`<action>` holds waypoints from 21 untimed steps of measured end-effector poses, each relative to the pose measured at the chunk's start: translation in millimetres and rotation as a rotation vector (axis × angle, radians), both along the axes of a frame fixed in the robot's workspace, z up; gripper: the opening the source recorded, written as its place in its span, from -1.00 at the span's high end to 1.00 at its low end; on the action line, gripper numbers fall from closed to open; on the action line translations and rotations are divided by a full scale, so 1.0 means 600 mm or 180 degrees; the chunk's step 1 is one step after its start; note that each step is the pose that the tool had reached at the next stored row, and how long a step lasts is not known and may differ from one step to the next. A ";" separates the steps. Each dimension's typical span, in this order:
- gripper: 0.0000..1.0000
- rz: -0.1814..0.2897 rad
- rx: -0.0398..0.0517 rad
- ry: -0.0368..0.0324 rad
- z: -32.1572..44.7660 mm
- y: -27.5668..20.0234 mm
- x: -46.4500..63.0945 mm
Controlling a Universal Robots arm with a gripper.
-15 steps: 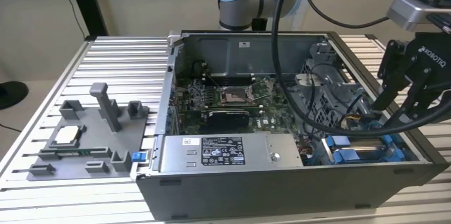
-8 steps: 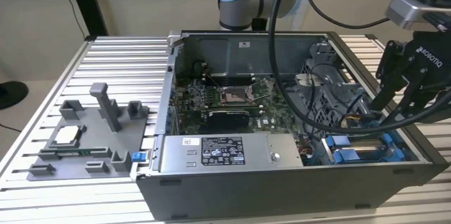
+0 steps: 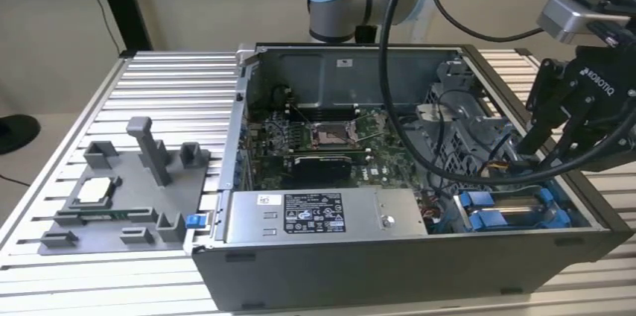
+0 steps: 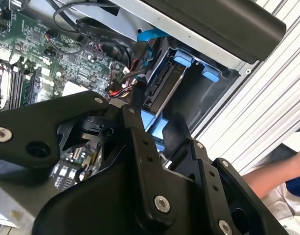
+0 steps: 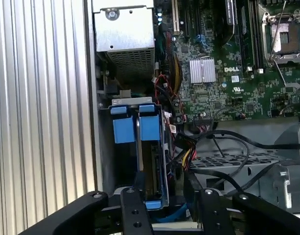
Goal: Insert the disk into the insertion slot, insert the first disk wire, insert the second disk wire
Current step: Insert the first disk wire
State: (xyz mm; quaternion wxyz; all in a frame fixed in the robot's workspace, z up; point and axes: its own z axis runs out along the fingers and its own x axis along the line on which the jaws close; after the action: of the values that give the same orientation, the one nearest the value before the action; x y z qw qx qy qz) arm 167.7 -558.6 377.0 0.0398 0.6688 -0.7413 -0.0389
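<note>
Spread and empty, my claw (image 5: 164,180) straddles the disk (image 5: 153,156), whose long axis runs ahead of me along the slot (image 5: 104,156).

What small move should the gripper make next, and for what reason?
Probably a short, straight descent: the gripper hangs close over the disk, which stands on edge in the insertion slot and may not be fully seated.

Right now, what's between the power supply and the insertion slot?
In the exterior view, a tangle of red and black wires lies between the power supply and the insertion slot.
</note>
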 end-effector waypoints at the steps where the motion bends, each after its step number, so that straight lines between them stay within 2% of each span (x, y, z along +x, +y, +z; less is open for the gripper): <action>1: -1.00 0.0000 0.0000 0.0003 -0.002 0.0010 0.001; 9: -1.00 0.0000 0.0016 0.0008 -0.009 0.0146 0.002; 16: -1.00 0.0003 0.0031 0.0008 -0.018 0.0167 0.004; 21: -1.00 0.0081 0.0038 0.0008 -0.022 0.0174 0.004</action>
State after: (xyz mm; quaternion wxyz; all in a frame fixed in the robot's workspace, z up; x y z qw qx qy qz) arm 170.2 -548.2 364.1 0.0373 0.6783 -0.7325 -0.0437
